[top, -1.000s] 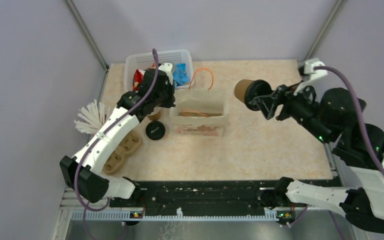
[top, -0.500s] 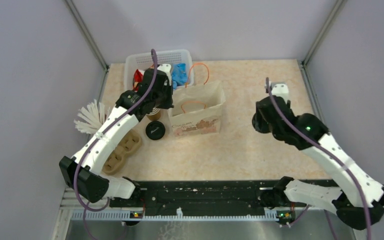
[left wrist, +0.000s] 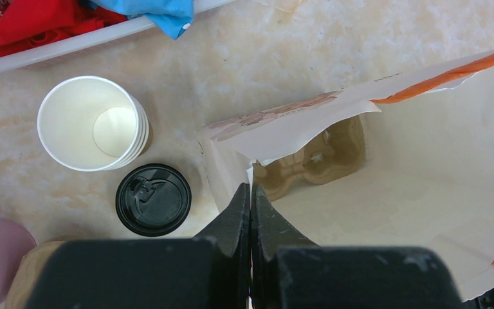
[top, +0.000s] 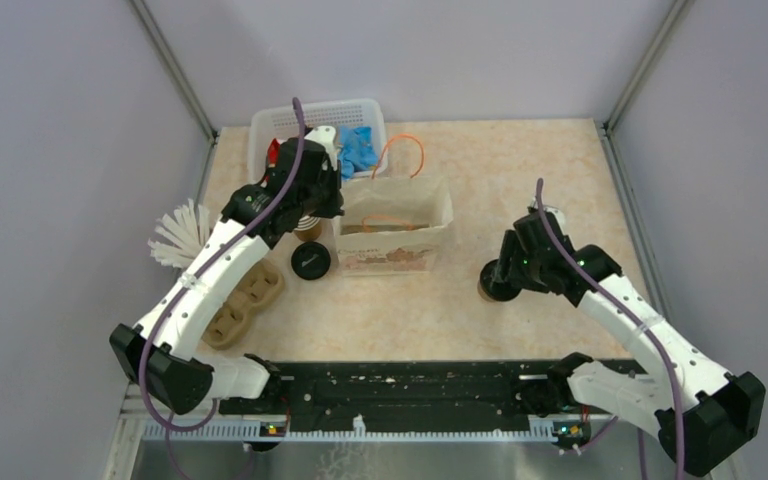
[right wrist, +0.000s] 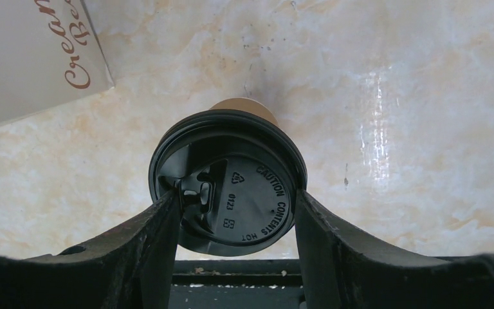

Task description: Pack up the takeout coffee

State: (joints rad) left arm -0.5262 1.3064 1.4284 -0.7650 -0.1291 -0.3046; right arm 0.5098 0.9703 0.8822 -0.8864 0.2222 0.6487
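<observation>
Step in hand: by my reading, setting the capped coffee cup [top: 487, 290] down on the worktop, right of the open paper bag [top: 392, 252].
Coffee cup: on the front half of the worktop [top: 540, 170], right of the bag and apart from it. It looks upright, but I cannot tell whether its base touches the worktop.
Right gripper [right wrist: 235, 209]: grasping the cup, with one finger pressed against each side of the black lid.
Left gripper [left wrist: 251, 193]: clenched tight, its tips on the bag's left rim, apparently pinching the paper so the mouth stays wide.
Inside the bag: a cup carrier [left wrist: 315, 161] lies on the floor at the left end.
Doing it well: keep the cup level and bring it straight down onto the worktop. The grip sits at the lid, so move gently or the lid may pop off. The orange handles [top: 405, 145] are best avoided.
Cup: brown kraft paper, tapered and matte.
Lid: black plastic, round and glossy, with raised lettering.
Bag: thin cream paper with a creased, slightly torn rim and brown script print.
Carrier: moulded pulp, rough and dimpled.
Nearby: a loose lid [left wrist: 153, 199] and stacked cups [left wrist: 93, 122] with white insides sit left of the bag.
Worktop: mottled beige stone pattern, smooth with a slight sheen.
</observation>
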